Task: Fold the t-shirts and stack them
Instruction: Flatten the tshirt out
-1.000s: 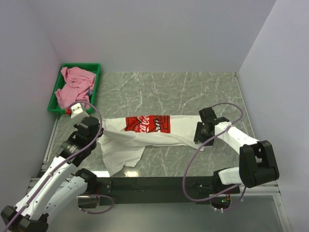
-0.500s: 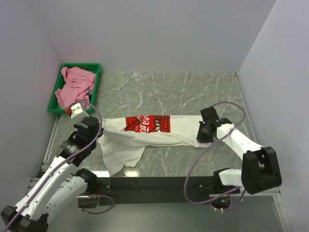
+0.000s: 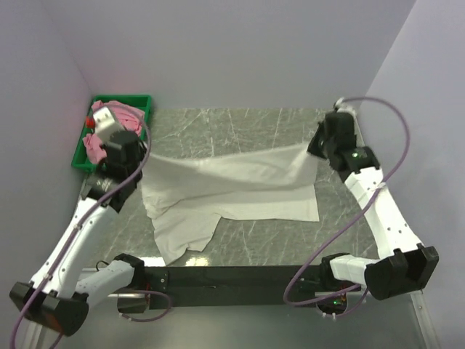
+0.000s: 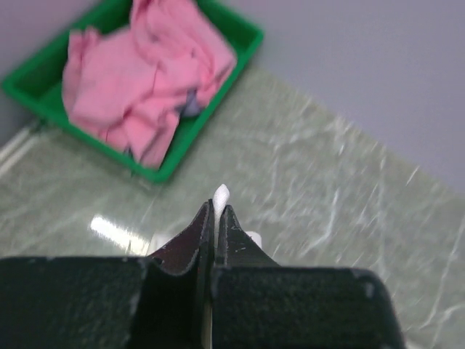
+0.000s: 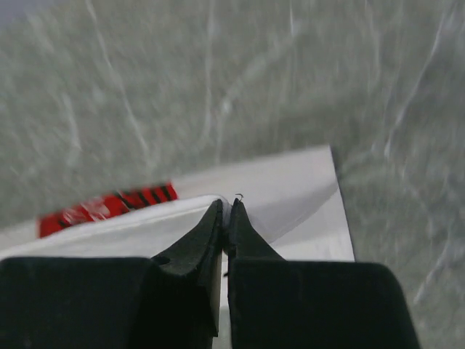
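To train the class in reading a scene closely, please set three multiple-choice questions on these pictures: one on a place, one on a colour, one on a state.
1. Where is the pink t-shirt?
A. In the green tray
B. Spread flat in front of the arms
C. On top of a folded stack

2. What colour is the print on the white t-shirt?
A. Blue
B. Red
C. Yellow

3. How is the white t-shirt held?
A. Lying flat, untouched
B. Pinched by one gripper only
C. Pinched by the left gripper and the right gripper, one edge raised between them

Key:
1 A: the pink cloth lies bunched inside the tray at the far left corner.
2 B: the right wrist view shows a red patch on the white cloth.
3 C: both pairs of jaws are shut on white fabric, which spans from one to the other.
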